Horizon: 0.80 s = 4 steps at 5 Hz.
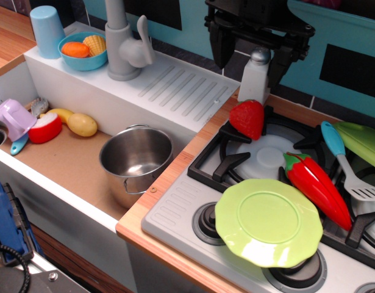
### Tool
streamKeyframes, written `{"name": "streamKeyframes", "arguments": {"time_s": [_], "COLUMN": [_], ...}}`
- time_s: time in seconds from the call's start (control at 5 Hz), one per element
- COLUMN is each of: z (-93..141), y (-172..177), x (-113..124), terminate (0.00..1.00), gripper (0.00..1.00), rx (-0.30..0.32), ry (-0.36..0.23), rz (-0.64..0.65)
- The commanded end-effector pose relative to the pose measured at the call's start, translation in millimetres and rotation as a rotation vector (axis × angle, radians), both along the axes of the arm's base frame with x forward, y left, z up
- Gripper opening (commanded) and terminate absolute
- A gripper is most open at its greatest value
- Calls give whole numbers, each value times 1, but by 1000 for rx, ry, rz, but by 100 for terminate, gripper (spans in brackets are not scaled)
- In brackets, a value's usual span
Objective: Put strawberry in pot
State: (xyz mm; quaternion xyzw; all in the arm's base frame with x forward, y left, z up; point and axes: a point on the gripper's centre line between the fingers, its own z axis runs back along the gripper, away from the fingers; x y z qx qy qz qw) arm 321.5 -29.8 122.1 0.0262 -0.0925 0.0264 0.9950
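Observation:
The strawberry (247,118), glossy red and plump, lies at the back left corner of the stove grate, next to the wooden counter strip. The pot (137,160), shiny steel with loop handles, stands empty in the sink well to the left and below. My black gripper (248,61) hangs just above and behind the strawberry, with its fingers spread wide and holding nothing. A white shaker with a silver cap (256,74) stands between the fingers, right behind the strawberry.
A long red pepper (316,186), a green plate (267,221) and a blue-handled spatula (346,162) lie on the stove. The sink holds a potato (82,124), a sliced apple toy (44,128) and a purple cup (14,118). A grey faucet (123,46) and a blue bowl (83,50) stand behind.

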Motion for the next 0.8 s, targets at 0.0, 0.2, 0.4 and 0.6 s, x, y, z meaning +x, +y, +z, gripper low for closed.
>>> {"name": "streamKeyframes", "arguments": {"time_s": [0.0,0.2,0.4,0.6], "z": [0,-11,-20,-29], "y": [0,-7,-10,-8], "x": [0,2,3,4], "terminate": [0,0,0,0], "gripper": [100,100,100,100], "rx": [0,-11,-12,-21], "ry": [0,-7,-11,-22], "rz": [0,13,21,14]}}
